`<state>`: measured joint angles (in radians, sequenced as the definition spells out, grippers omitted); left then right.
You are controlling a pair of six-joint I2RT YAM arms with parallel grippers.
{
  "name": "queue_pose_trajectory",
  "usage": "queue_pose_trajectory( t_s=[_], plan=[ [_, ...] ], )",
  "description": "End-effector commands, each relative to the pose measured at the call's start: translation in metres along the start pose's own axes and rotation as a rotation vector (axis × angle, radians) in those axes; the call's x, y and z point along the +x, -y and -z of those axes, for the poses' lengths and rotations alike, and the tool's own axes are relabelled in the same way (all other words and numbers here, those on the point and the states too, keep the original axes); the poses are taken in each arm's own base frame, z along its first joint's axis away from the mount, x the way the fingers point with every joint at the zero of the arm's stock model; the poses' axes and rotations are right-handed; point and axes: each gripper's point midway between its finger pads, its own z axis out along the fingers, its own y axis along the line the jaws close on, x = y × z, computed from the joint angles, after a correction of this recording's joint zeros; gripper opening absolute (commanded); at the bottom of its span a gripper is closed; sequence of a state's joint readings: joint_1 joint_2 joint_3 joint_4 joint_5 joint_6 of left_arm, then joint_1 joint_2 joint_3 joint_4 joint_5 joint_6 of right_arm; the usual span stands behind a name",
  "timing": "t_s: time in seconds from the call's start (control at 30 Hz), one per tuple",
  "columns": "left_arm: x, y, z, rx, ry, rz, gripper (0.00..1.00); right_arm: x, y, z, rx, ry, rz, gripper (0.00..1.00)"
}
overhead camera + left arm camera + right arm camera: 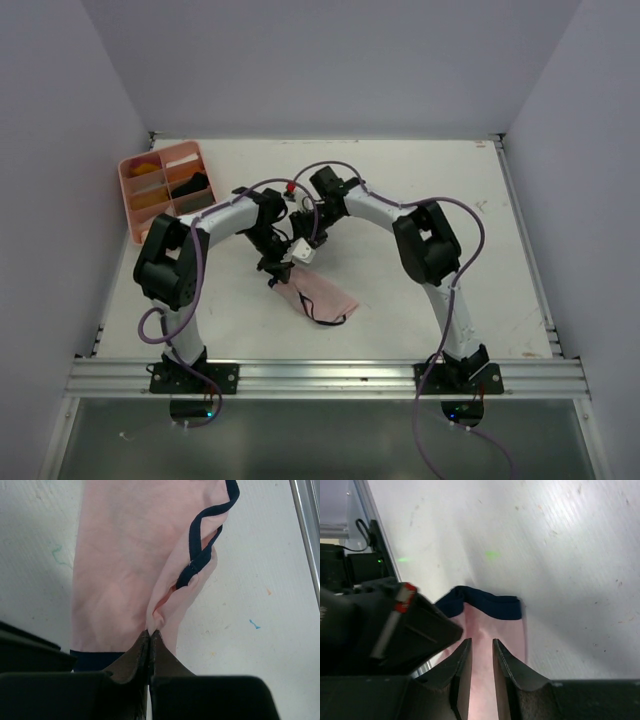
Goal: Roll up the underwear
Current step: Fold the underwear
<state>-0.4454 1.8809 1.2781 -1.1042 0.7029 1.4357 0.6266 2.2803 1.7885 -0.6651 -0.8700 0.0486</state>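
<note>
1. Underwear (325, 298), pale pink with dark edging, lies mid-table on the white table (450, 200), just before both arms.
2. Left gripper (150, 633) is clenched on a fold at the garment's edge.
3. Right gripper (481, 647) sits over the dark waistband (487, 606), jaws narrowly parted; whether they pinch cloth is unclear.
4. Pink compartment tray (133, 205) stands far left, well apart.

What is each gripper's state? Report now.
Left gripper: closed, pinching the pink underwear.
Right gripper: slightly open over it, gripping nothing.
</note>
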Motion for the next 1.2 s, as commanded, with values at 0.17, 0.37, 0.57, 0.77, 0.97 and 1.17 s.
queue_pose_trajectory(
  t_s=[0.17,0.37,0.57,0.77,0.97,1.17],
  plan=[
    [-0.008,-0.012,0.009,-0.038,0.005,-0.048,0.00,0.037,0.030,-0.026,-0.002,-0.093,-0.094,0.26],
    [-0.013,-0.025,0.016,-0.065,0.000,-0.053,0.00,0.048,0.034,-0.030,-0.008,-0.113,-0.105,0.25],
    [-0.014,-0.040,0.017,-0.076,-0.009,-0.060,0.00,0.050,0.032,-0.031,-0.018,-0.119,-0.101,0.25],
    [-0.007,-0.048,0.010,-0.078,-0.014,-0.056,0.00,0.051,0.031,-0.032,-0.032,-0.122,-0.102,0.25],
    [-0.005,-0.060,0.004,-0.108,-0.005,-0.041,0.00,0.051,0.032,-0.033,-0.038,-0.127,-0.107,0.25],
    [0.003,-0.057,-0.009,-0.094,-0.025,-0.025,0.00,0.042,0.032,-0.025,-0.006,-0.112,-0.091,0.26]
  ],
)
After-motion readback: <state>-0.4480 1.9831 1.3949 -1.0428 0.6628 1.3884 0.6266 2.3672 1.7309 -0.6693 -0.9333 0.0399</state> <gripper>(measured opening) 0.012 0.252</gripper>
